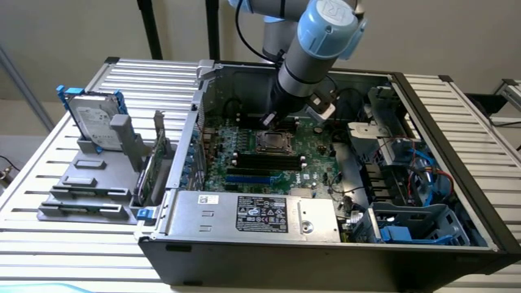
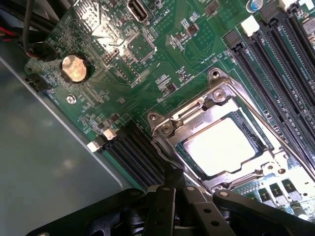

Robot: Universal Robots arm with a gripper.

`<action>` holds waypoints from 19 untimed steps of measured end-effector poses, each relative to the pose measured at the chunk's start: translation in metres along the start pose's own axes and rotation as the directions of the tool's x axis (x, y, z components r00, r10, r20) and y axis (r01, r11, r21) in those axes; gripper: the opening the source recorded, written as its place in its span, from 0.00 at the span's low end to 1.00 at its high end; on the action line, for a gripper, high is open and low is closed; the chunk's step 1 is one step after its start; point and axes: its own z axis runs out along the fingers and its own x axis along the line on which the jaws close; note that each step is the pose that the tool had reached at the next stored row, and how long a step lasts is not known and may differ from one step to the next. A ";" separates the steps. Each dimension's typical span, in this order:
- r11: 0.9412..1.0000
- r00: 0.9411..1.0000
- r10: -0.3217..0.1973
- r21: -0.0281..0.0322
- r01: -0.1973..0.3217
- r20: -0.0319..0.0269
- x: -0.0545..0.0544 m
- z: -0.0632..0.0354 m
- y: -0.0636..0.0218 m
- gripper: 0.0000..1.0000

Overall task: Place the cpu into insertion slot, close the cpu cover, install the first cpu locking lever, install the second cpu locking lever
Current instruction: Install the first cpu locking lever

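The cpu lies flat in the insertion slot on the green board, its silvery top shining. The cpu cover is folded down around it, and the chip shows through the cut-out centre. A thin metal lever rod runs along one side of the socket toward my fingertips. My gripper is shut, its dark fingers together at the socket's edge near the end of that rod; I cannot tell whether they touch it. In the exterior view my gripper hangs inside the open case just behind the socket.
Long black memory slots flank the socket. A coin battery sits near the grey case wall. The power supply lies at the case front, with blue drive cages and cables on the exterior view's right. A hard drive stands outside on the left.
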 end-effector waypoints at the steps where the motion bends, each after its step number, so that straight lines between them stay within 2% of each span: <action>1: 1.000 1.000 0.000 0.000 0.000 0.000 0.000 0.0001 0.0001 0.11; 13: 1.000 1.000 -0.003 -0.006 0.003 -0.005 0.001 0.0010 0.0015 0.11; 19: 1.000 1.000 -0.003 -0.010 0.003 -0.005 0.001 0.0010 0.0015 0.11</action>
